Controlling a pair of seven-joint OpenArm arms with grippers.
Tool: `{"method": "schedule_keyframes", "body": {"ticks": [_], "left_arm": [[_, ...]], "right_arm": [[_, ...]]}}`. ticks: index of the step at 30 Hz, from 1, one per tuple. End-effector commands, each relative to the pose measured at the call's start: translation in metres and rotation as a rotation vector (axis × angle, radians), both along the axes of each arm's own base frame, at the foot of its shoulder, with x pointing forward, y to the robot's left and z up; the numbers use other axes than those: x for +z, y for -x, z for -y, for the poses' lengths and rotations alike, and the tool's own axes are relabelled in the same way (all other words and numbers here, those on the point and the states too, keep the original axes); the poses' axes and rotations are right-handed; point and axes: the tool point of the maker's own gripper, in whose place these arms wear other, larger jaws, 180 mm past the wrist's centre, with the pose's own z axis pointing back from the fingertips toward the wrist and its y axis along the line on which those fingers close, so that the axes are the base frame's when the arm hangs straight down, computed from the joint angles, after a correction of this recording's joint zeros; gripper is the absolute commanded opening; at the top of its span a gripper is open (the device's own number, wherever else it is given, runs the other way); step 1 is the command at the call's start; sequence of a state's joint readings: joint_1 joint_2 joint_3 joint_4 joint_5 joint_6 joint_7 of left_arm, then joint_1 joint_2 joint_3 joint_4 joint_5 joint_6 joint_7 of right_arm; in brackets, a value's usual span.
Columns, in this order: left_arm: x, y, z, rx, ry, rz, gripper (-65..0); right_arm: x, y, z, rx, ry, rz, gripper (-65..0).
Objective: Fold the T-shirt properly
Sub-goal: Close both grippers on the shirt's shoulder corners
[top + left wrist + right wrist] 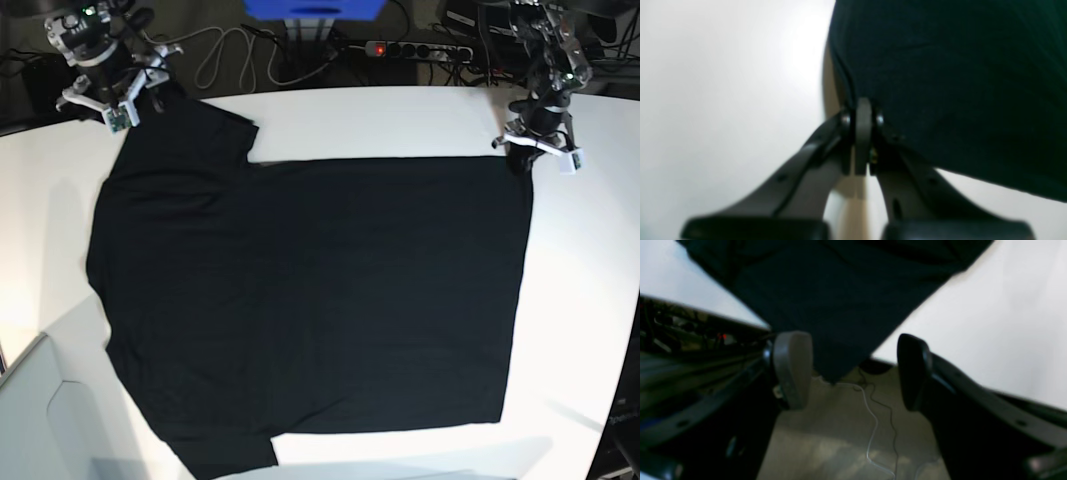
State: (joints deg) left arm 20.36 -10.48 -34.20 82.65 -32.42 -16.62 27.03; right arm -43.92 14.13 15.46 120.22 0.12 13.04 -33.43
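The black T-shirt (310, 300) lies spread flat on the white table (380, 120), plain side up. My left gripper (520, 156) is at its far right corner. In the left wrist view that gripper (863, 115) has its fingers pressed together, pinching the edge of the T-shirt (957, 83). At the far left sleeve, my right gripper (126, 112) stands open. In the right wrist view a pointed tip of the T-shirt (826, 300) hangs over the table's edge, between the spread fingers of the right gripper (853, 371), touching neither.
A power strip (415, 48) and cables lie behind the table's far edge, beside a blue object (315, 8). Thin cables (873, 426) run over the floor below the right gripper. The table's edge cuts in at the near left (40, 350).
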Motion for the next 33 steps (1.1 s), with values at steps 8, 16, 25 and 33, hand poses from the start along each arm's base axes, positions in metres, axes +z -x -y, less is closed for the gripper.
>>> {"method": "schedule_keyframes", "body": {"ticks": [8,16,25,33], "left_arm": [[0.001,0.012,-0.006,0.001,-0.026,-0.044,-65.0],[0.006,0.013,-0.004,0.009,-0.026,-0.03,-65.0],[0.006,0.013,-0.004,0.009,-0.026,-0.03,-65.0],[0.006,0.015,-0.007,0.021,-0.03,-0.03,-65.0]], "right_arm": [[0.013,-0.024,-0.006,0.003,-0.023,0.084,-22.2],[0.0,-0.036,0.001,-0.027,-0.026,0.078,-16.9],[-0.039,-0.034,0.034,-0.154,-0.011,-0.028,-17.0],[-0.049,-0.019,0.042,-0.151,-0.03,-0.072,-17.0]]}}
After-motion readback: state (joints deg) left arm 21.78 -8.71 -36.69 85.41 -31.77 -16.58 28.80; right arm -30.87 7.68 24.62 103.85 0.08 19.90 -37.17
